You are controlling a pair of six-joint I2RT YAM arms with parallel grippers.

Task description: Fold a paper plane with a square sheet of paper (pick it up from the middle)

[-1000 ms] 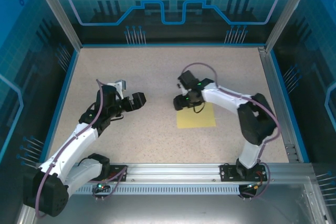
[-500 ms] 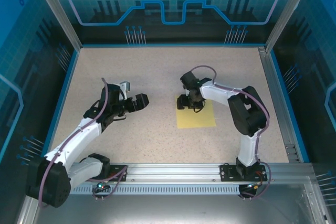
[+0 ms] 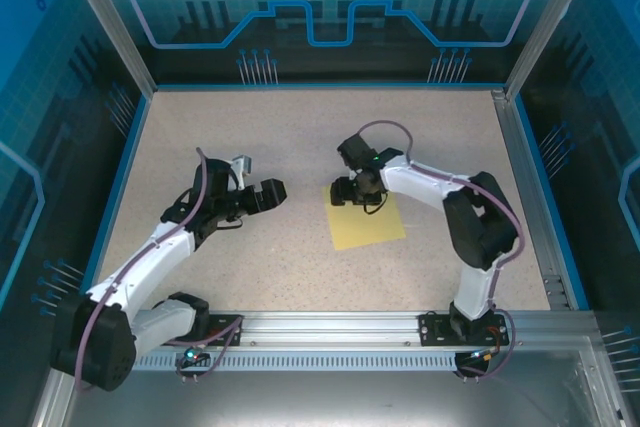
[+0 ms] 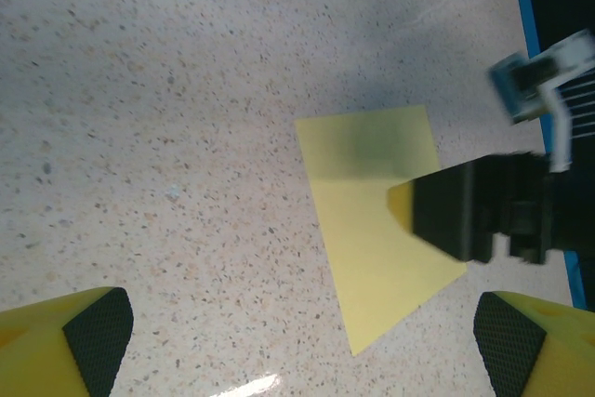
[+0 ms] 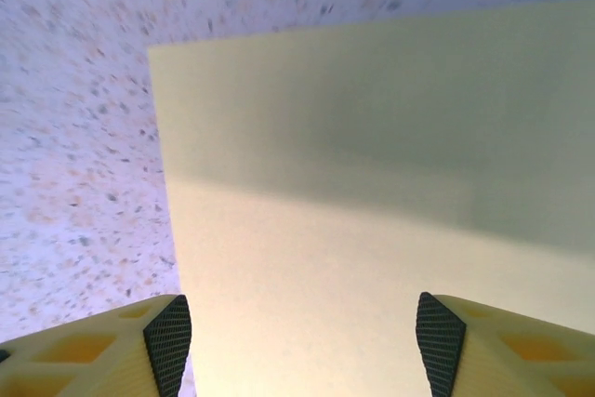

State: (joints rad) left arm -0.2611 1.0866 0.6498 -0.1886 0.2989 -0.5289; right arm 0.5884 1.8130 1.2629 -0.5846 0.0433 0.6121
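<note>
My right end effector (image 5: 302, 327) has its two fingers apart, and on its wrist camera the square sheet of paper (image 5: 372, 183) lies flat beneath and between them. The fingertips are cut off at the bottom of that view, so I cannot tell whether they touch the paper. A broad shadow falls across the upper part of the sheet. From the top camera the end effector's dark body sits over the sheet's far edge and hides the fingertips.

My left end effector (image 3: 268, 194) hangs well to the left of the sheet with its fingers spread wide and nothing between them. On its wrist camera only the two padded tips show, in the lower corners. Beyond them the sheet lies askew, and a blurred dark block, the other end effector, covers part of its right side.

The sheet lies on the speckled bench (image 3: 280, 137), right of centre, turned a little out of square with the bench edges. I cannot make out any crease.
</note>
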